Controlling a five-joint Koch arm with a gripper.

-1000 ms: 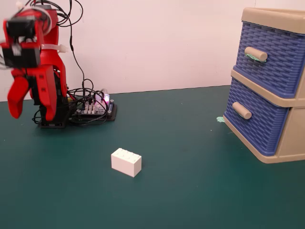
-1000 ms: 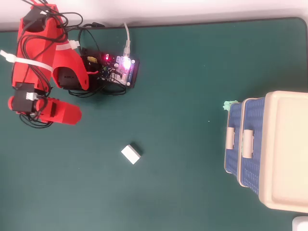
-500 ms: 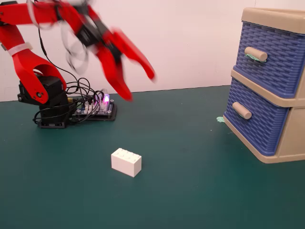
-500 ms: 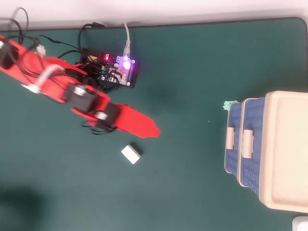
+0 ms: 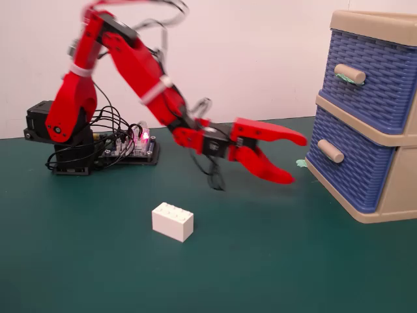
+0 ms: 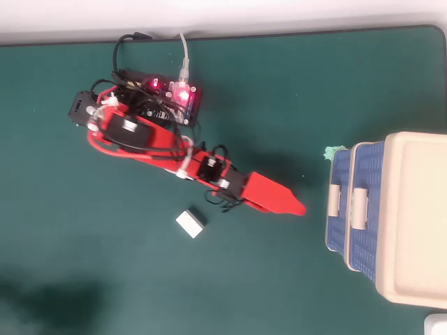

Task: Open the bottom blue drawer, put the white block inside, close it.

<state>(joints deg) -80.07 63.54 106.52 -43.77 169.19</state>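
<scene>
The gripper (image 5: 294, 158) hangs above the mat (image 5: 273, 261) with jaws partly open and empty, aimed at the closed bottom drawer (image 5: 348, 171) of the cabinet (image 6: 412, 216). The white block (image 5: 172, 222) lies on the mat beside the arm, well apart from the cabinet

Arm (image 5: 133, 62) moulded in red plastic; black motors seated at joints and base (image 5: 49, 127). Black cables looped alongside, white ties banded around links. End effector (image 5: 296, 158) formed as two pointed red jaws.
</scene>
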